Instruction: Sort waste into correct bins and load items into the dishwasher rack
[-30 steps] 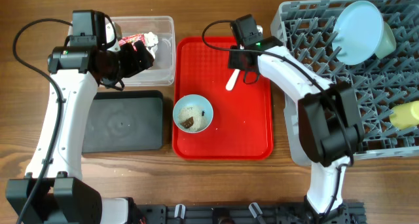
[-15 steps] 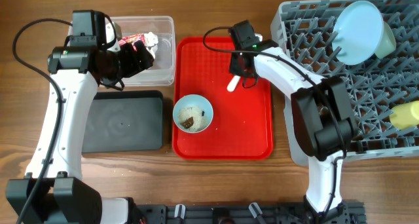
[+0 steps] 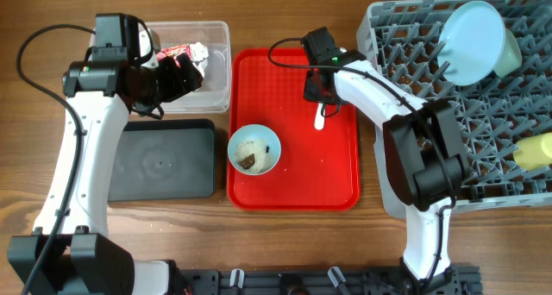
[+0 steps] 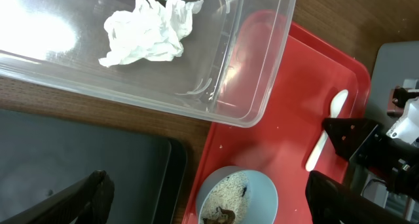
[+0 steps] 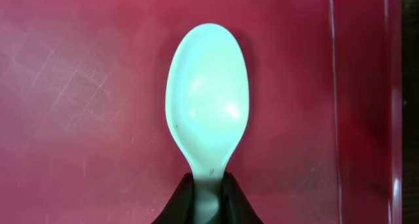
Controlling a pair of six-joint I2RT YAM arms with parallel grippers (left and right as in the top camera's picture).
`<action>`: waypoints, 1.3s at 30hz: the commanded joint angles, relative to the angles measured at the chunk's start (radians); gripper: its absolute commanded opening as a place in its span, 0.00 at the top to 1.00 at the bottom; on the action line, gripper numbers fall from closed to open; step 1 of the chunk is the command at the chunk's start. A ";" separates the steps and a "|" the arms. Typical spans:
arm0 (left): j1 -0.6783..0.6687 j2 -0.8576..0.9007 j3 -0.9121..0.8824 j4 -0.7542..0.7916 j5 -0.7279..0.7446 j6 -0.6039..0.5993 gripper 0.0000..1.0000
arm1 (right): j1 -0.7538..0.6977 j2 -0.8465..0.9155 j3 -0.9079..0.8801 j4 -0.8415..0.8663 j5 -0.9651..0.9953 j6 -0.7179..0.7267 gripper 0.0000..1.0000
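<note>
A brown wooden table (image 3: 285, 235) is filling the whole overhead view, its grain running left to right, and a black rail (image 3: 328, 280) is lying along its near edge.

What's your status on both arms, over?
Right gripper shut on white spoon at its neck, over red tray. Left gripper open, empty, over clear tub. Light blue bowl with rice scraps beside spoon; nothing blocking.

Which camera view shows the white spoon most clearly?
The right wrist view: the white spoon fills the frame, its neck pinched by the right end effector. The left wrist view shows most of its length, small, against the red tray. Overhead, only a small white end shows.
</note>
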 commanded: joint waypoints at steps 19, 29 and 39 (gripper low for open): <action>-0.013 -0.013 0.003 0.003 -0.001 0.016 0.03 | -0.228 -0.523 -0.003 -0.291 -0.200 -0.596 0.96; -0.144 -0.010 0.003 0.007 -0.002 0.015 0.00 | -0.441 -0.486 -0.079 -0.395 -0.291 -0.763 0.96; -0.325 0.051 -0.001 0.007 -0.003 -0.045 0.00 | -0.437 -0.415 -0.187 -0.364 -0.316 -0.739 0.75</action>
